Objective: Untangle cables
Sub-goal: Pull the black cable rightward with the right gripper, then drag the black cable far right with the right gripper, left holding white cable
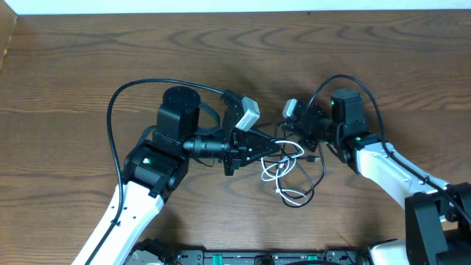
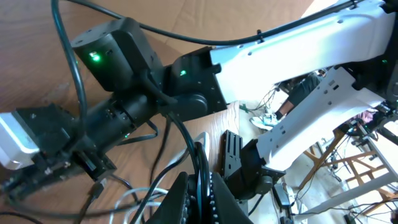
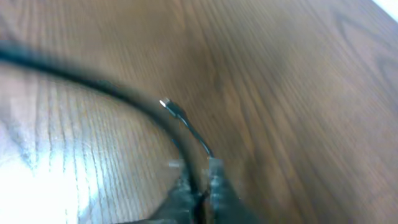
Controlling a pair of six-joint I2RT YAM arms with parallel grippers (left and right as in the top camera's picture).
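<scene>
**A:** How is the right gripper [image 3: 198,186] set?

**B:** Its jaws are drawn almost together, and the black cable [image 3: 193,134] is pinched between them. A thin run of it leads out ahead of the fingertips to a small plug end [image 3: 165,103] lying on the wooden table [image 3: 298,93].

**A:** And the left gripper [image 2: 199,196]?

**B:** Its jaws are seen close together with a dark cord between them. Whether that cord is clamped, or is the black cable at all, cannot be told.

**A:** Where is the tangle found?

**B:** Between the two grippers and a little nearer the arm bases. There the white cable [image 1: 283,163] is looped across the black one.

**A:** How is the step best done?

**B:** A firm pinch is probably called for, with the black cable drawn slowly away from the left gripper and low over the table, so that loops are opened rather than tightened. The plug end should be watched, since it could be snagged in a white loop.
</scene>
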